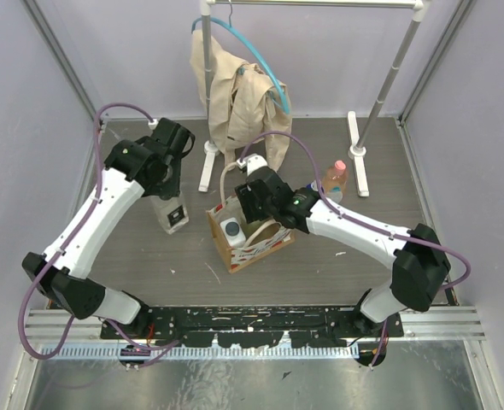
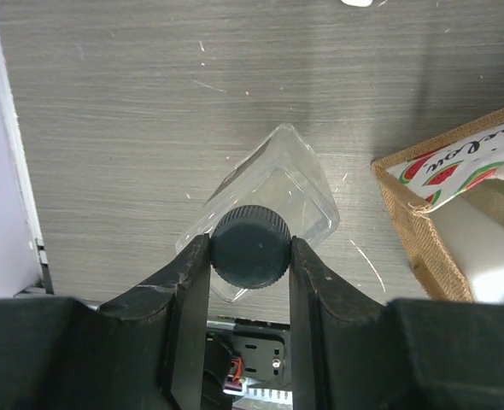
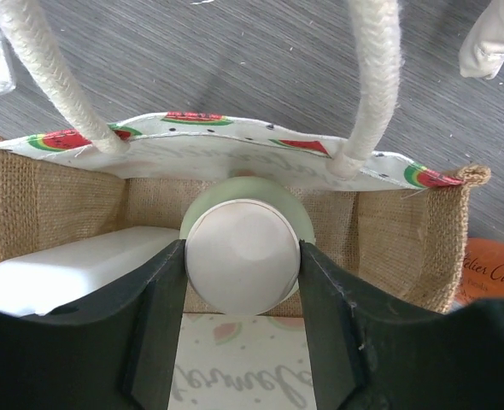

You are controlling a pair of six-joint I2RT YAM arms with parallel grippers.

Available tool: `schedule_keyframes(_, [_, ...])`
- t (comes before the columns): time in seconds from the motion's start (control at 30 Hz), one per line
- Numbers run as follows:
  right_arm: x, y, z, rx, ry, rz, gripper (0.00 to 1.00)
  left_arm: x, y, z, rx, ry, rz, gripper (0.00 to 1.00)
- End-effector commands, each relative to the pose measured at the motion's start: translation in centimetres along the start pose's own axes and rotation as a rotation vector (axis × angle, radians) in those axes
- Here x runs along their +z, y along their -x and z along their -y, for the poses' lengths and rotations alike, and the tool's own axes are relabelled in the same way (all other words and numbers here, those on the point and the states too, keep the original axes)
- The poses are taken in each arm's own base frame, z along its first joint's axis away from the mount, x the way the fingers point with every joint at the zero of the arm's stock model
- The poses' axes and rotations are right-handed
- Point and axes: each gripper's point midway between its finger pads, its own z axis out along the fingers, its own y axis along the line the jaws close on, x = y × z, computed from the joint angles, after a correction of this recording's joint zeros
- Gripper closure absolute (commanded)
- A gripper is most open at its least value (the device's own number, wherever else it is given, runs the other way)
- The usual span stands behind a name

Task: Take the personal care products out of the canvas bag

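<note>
While the clear bottle (image 2: 278,188) is pinched by its cap in the left gripper (image 2: 250,252) outside the canvas bag (image 3: 73,196), the cream-lidded jar (image 3: 239,218) is clasped by the right gripper (image 3: 242,256) inside it, and a white bottle (image 3: 73,260) beside the jar is yet to be removed.

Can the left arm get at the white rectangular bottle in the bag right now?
Probably not. The left gripper is shut on the dark-capped clear bottle, and the right gripper sits inside the canvas bag, clamping the cream-lidded bottle right beside the white rectangular bottle.
</note>
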Motion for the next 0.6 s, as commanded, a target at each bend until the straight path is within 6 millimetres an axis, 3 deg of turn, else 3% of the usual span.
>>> schedule_keyframes(0.0, [-1.3,4.4,0.1,0.014,-0.025,0.142,0.67,-0.4,2.5,0.9,-0.106,-0.077,0.157,0.72])
schedule_keyframes(0.1, [-2.6,6.1,0.0,0.019,-0.023,0.187,0.76,0.5,1.6,1.5,-0.108,-0.095,0.134,0.75])
schedule_keyframes(0.27, [-6.0,10.0,0.6,0.013,-0.045,0.274,0.81,2.2,-0.3,2.2,-0.13,-0.114,0.113,0.74])
schedule_keyframes(0.4, [-8.5,12.8,1.5,0.003,-0.082,0.332,0.81,3.2,-1.7,2.4,-0.148,-0.121,0.094,0.64])
schedule_keyframes(0.47, [-9.8,14.2,2.0,0.009,-0.106,0.361,0.81,3.6,-2.3,2.6,-0.155,-0.129,0.088,0.53])
schedule_keyframes(0.57, [-11.4,16.2,3.0,0.015,-0.158,0.4,0.81,4.6,-3.5,3.0,-0.163,-0.137,0.06,0.49])
